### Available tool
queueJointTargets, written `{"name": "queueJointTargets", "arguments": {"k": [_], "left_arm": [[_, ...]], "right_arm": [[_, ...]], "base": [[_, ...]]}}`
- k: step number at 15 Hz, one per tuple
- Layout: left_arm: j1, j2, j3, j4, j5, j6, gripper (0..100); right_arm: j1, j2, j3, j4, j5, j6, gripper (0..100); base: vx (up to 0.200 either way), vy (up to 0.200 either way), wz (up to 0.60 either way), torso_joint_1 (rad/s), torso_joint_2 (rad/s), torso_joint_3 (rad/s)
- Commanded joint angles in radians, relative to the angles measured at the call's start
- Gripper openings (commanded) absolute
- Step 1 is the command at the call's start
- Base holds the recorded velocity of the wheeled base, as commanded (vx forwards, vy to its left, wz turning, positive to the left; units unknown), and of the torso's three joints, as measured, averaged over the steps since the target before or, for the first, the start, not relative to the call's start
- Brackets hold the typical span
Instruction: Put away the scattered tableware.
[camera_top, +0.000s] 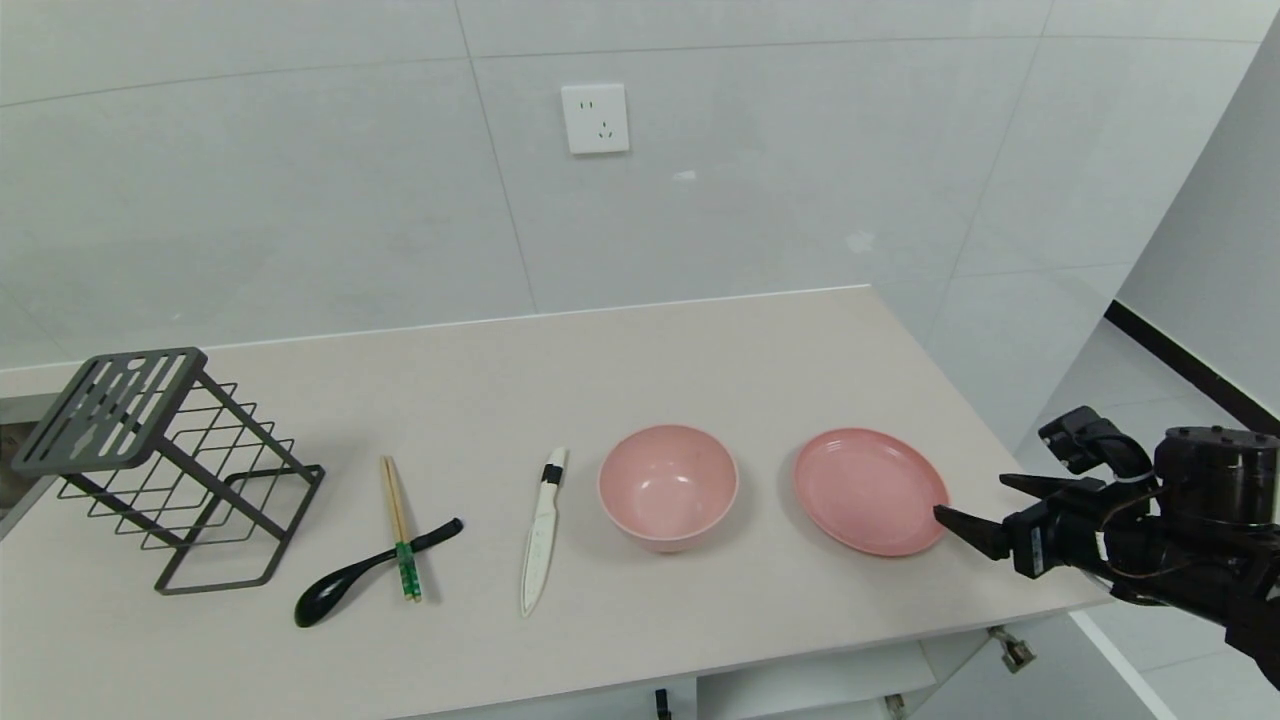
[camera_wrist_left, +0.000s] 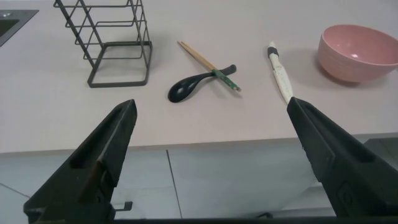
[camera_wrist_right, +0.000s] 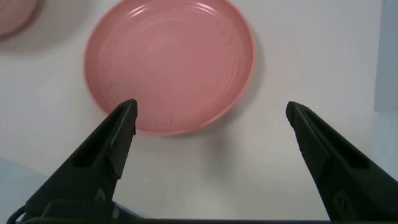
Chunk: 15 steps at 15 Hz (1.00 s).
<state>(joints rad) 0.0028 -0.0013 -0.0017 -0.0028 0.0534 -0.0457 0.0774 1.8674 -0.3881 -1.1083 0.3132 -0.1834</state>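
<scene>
Six pieces sit in a row on the pale beige surface (camera_top: 760, 360). At the robot's far left stands the black wire rack (camera_top: 160, 470), upright. Next come the wooden chopsticks (camera_top: 400, 525) with green bands, crossing the handle of the glossy black spoon (camera_top: 370, 572). Then comes the long white knife (camera_top: 541, 530) with a black band, lying flat and apart from the rest. The round pink bowl (camera_top: 668, 487) stands upright, and the shallow pink plate (camera_top: 868, 490) lies near it, not touching. The right tool (camera_top: 972, 497) hovers just beside the plate's right rim, its jaws spread wide and holding nothing. The left tool (camera_wrist_left: 210, 106) hangs in front of the surface's front edge, also wide open and empty.
</scene>
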Motion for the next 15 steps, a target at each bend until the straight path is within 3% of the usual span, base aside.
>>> {"name": "queueJointTargets", "arguments": {"k": [1, 15], "left_arm": [[0.0, 0.001, 0.0, 0.0, 0.0, 0.0, 100], [0.0, 0.001, 0.0, 0.0, 0.0, -0.002, 100]], "right_arm": [[-0.001, 0.059, -0.049, -0.001, 0.001, 0.001, 100], [0.041, 0.306, -0.272, -0.007, 0.003, 0.007, 100]], "base": [[0.0, 0.0, 0.0, 0.0, 0.0, 0.0], [0.0, 0.0, 0.0, 0.0, 0.0, 0.0]]}}
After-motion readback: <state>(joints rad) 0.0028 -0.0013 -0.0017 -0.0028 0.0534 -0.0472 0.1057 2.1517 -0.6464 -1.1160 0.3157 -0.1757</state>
